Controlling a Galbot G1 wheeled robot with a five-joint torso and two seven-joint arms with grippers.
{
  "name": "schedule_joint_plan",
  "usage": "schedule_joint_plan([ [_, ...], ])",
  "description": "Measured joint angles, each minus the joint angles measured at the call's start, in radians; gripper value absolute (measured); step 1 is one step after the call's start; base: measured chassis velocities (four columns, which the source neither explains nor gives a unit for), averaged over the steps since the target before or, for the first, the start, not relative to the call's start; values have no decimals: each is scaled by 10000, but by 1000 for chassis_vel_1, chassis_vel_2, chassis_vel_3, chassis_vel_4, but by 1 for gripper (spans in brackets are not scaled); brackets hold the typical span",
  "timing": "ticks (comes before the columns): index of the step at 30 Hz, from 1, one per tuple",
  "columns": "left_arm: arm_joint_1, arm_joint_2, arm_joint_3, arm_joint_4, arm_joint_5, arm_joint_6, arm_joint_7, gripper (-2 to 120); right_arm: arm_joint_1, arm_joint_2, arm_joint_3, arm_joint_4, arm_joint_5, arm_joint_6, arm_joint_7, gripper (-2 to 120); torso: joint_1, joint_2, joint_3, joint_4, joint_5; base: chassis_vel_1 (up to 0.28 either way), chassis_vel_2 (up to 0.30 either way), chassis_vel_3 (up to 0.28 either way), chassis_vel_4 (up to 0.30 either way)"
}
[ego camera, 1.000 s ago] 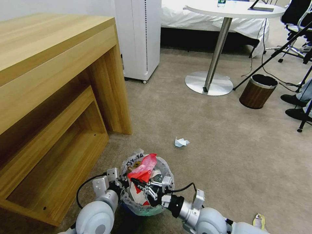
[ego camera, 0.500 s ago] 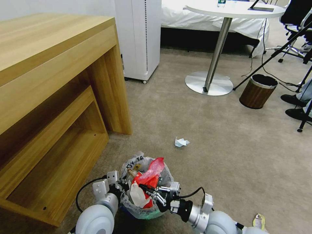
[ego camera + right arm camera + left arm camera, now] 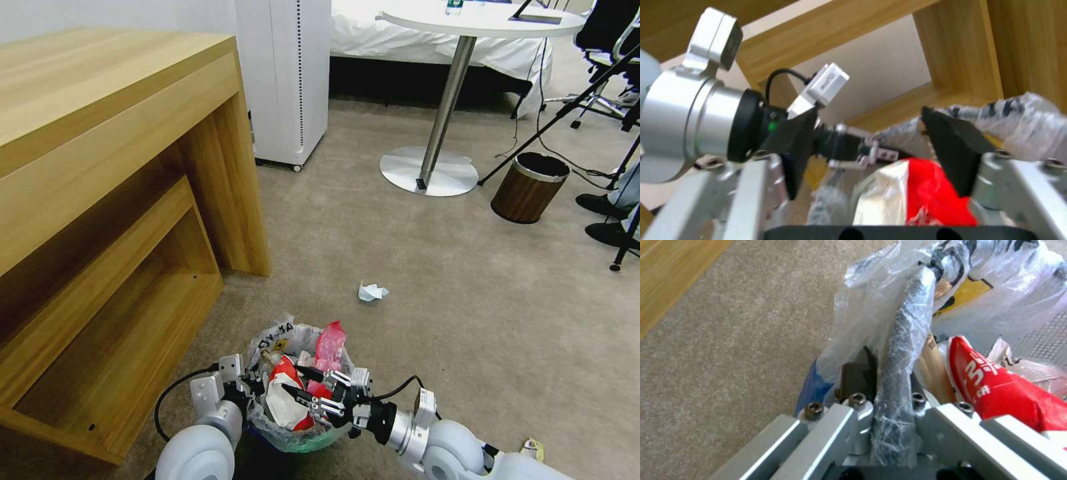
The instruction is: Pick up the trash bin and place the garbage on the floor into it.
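Two arms reach in low at the bottom of my head view, meeting at the trash bin (image 3: pixel 297 400). My left tool (image 3: pixel 250 387) sits at the bin's left edge, clenched on the bag-wrapped rim; in the left wrist view the dark rim (image 3: pixel 902 366) runs straight between its jaws, crinkly plastic pinched around it. My right arm comes in from the right, its wrist nearly level, and the right tool (image 3: pixel 303 387) hangs over the bin's mouth with its fingers (image 3: pixel 951 150) spread apart and nothing between them.

I see the bin as small and round, held just above the beige carpeted floor (image 3: pixel 433 293) beside the wooden desk (image 3: pixel 113 200). Its liner (image 3: pixel 996 280) is translucent white with black print and a yellow mark. Inside lie a red packet (image 3: pixel 1000 390), a crumpled white wrapper (image 3: pixel 283 403) and a pinkish-red plastic piece (image 3: pixel 330 347) standing up at the far side.

One crumpled white-and-blue wrapper (image 3: pixel 372 291) lies on the floor, well apart from the bin, farther out.
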Motion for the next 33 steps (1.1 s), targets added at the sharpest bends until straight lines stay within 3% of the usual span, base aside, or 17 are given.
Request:
schedule_joint_plan([
  [9,203,238,-240,-188,-108,3,17,0,632,301,915,101,183,125,-17,99,0,0,2,0,-2,0,0,0,0],
  [14,223,383,-380,-324,-222,25,20,0,915,404,1857,218,202,-55,539,100,0,0,2,1,-1,0,0,0,0],
  [17,265,553,-648,-610,-434,86,105,0,901,419,3502,143,-425,-500,2188,100,0,0,1,0,-2,0,0,0,0],
  [19,279,557,-702,-649,-438,103,127,0,829,436,3781,68,-569,-553,2447,100,0,0,1,0,-2,0,0,0,0],
  [21,255,476,-821,-772,-440,146,212,0,486,573,4863,-389,-1455,-667,3332,100,0,0,1,0,2,0,0,0,0],
  [26,273,309,-700,-754,-173,222,356,0,-19,884,5884,-919,-2673,-638,4479,100,0,-1,1,-2,3,0,0,0,0],
  [33,-202,69,-560,-546,-38,255,449,0,-815,1429,7414,-1376,-3667,-782,5014,100,0,0,1,0,-1,0,0,0,0],
])
